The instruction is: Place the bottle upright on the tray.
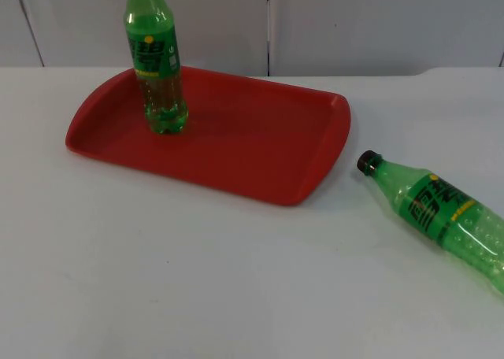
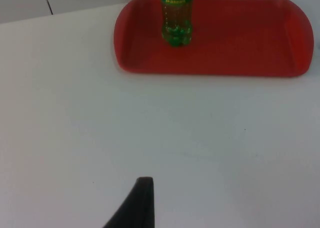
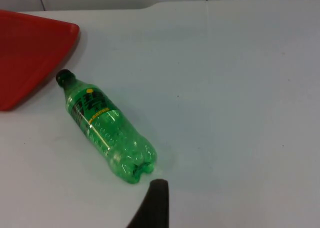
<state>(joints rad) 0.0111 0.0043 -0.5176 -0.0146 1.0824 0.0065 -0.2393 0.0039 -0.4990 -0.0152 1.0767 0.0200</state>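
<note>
A red tray (image 1: 260, 150) lies on the white table at the back left. One green bottle (image 1: 157, 68) stands upright on the tray's left part, also seen from the left wrist (image 2: 176, 18) on the tray (image 2: 240, 43). A second green bottle (image 1: 441, 213) lies on its side on the table right of the tray, its black cap pointing at the tray's corner. My right gripper (image 3: 152, 205) hovers high above the table, back from this lying bottle's (image 3: 105, 125) base, apart from it. My left gripper (image 2: 142, 203) hangs over bare table, well back from the tray.
The grey partition wall (image 1: 354, 20) rises directly behind the tray. White table top (image 1: 197, 280) stretches in front of the tray and around the lying bottle. The tray's corner (image 3: 30, 53) sits close to the lying bottle's cap.
</note>
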